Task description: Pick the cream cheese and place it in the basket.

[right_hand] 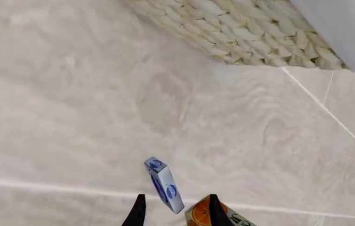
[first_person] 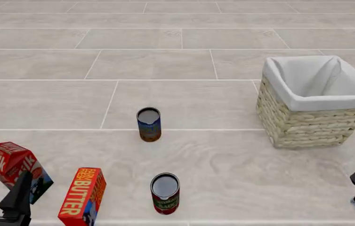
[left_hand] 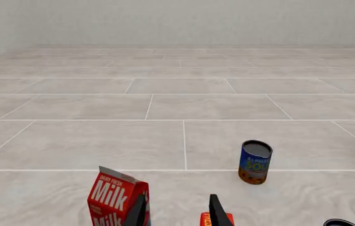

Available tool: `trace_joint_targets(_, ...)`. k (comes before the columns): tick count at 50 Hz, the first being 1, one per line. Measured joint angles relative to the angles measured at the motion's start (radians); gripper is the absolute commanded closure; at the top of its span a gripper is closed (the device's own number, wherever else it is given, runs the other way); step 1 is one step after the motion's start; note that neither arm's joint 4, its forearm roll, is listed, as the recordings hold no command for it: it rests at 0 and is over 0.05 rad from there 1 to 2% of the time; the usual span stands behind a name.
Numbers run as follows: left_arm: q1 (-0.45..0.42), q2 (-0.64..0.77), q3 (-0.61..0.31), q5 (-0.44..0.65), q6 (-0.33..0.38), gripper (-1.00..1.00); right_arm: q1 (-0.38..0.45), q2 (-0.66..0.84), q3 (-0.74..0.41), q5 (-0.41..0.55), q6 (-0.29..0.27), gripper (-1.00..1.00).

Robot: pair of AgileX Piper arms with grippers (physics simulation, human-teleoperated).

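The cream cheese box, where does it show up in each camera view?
Left wrist view: not in it.
Front view: just visible at the lower right edge, by the right gripper's fingertips.
Right wrist view: the cream cheese stands on edge on the floor just ahead of the right claw fingertips.
Shared landmark: the basket, also at the front view's right.

Pale tiled floor (first_person: 184, 94) with grey seams. Right of centre: woven basket (first_person: 316, 117), white-lined. Centre: open blue soup can (first_person: 149, 124), upright. Lower centre: open red can (first_person: 165, 193), upright. Lower left: red Milk carton (first_person: 11, 167), tilted, and orange BUTTER box (first_person: 83, 196) just beside it. Right wrist view: blue cream cheese (right_hand: 164, 184) on edge, beside an orange carton (right_hand: 212, 214).
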Motion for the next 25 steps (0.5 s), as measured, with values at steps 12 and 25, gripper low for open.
trace_joint_targets(12, 0.000, 0.000, 0.000, 0.000, 0.000, -1.00, -0.020, 0.071, 0.021, -0.070, -0.045, -1.00)
trace_joint_targets(25, 0.000, 0.000, 0.000, 0.000, 0.000, -1.00, -0.040, 0.144, 0.028, -0.131, -0.063, -1.00)
